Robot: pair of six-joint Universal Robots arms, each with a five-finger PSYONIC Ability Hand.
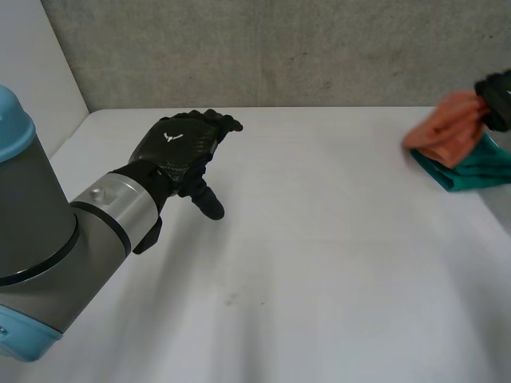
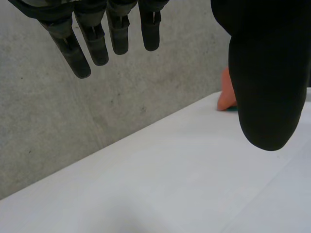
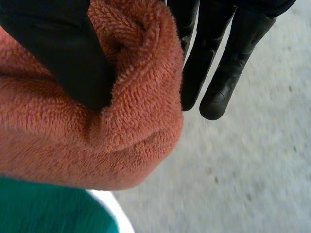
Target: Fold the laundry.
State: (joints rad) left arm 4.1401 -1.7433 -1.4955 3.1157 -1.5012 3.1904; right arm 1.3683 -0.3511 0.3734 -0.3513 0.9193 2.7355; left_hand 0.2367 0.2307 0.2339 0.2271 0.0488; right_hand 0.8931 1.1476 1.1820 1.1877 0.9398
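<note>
An orange fleece cloth [image 1: 449, 132] hangs at the table's far right, lifted above a green cloth [image 1: 471, 169] that lies on the table. My right hand [image 1: 497, 97] is shut on the orange cloth [image 3: 116, 121], with its thumb [image 3: 63, 53] pressing a fold against the fingers [image 3: 214, 63]. The green cloth [image 3: 48, 206] lies below that fold. My left hand [image 1: 180, 148] hovers open over the table's left part, fingers [image 2: 92, 36] straight and thumb [image 2: 267, 73] apart, holding nothing. Past its thumb a bit of the orange cloth [image 2: 226, 94] shows at the table's far edge.
The white table [image 1: 319, 263] stretches between the two hands. A grey concrete wall [image 1: 303, 48] stands right behind the table's far edge, and a white wall [image 1: 40, 80] borders the left side.
</note>
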